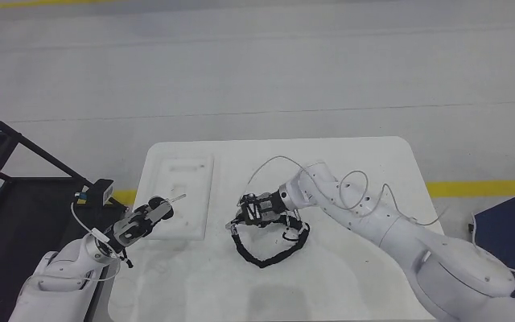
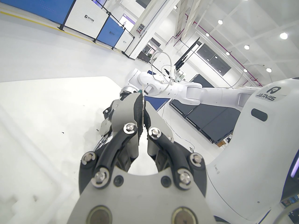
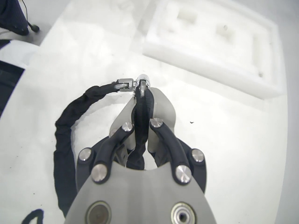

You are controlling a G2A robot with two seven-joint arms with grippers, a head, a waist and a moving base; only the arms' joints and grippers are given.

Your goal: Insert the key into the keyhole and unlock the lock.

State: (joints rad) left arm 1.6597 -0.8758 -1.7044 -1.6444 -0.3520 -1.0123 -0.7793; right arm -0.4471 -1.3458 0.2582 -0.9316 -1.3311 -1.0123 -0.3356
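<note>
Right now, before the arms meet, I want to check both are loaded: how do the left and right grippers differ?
The left gripper is shut on the thin key; the right gripper is shut on the lock, near its metal end. The left gripper hangs over a corner of the foam tray; the right gripper is over bare table beside it. Shared: both are shut on a task thing.

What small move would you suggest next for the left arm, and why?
Probably bring the key toward the lock, tip first. The left gripper is shut on the key by the tray, while the right gripper holds the lock's metal end well apart from it, across bare table. I cannot make out the keyhole, so only a short approach seems wise.
</note>
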